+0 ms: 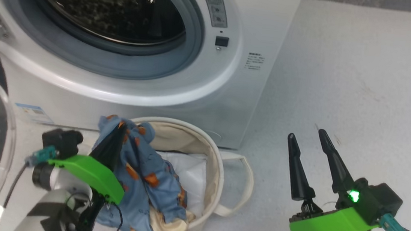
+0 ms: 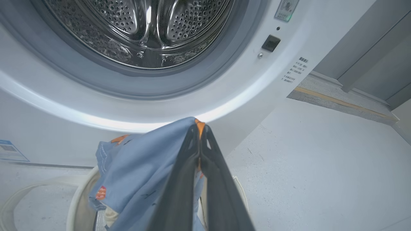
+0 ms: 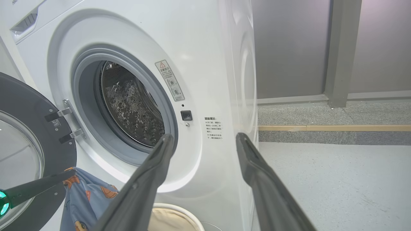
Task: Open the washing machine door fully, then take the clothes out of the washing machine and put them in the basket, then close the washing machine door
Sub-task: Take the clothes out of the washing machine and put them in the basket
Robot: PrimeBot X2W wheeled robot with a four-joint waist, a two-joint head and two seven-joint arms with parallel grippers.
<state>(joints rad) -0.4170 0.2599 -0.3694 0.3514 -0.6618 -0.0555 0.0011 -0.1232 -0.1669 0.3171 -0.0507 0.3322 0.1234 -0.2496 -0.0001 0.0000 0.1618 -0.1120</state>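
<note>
L gripper (image 2: 199, 125) clamped on clothes (image 1: 142, 164) over left rim of basket (image 1: 219, 162), R gripper (image 1: 306, 134) spread, idle: let go now & cloth prob slides inside.

Bright, even light; a white glare band runs under the washing machine (image 2: 224, 106) opening, whose edges curve wide-angle.
</note>
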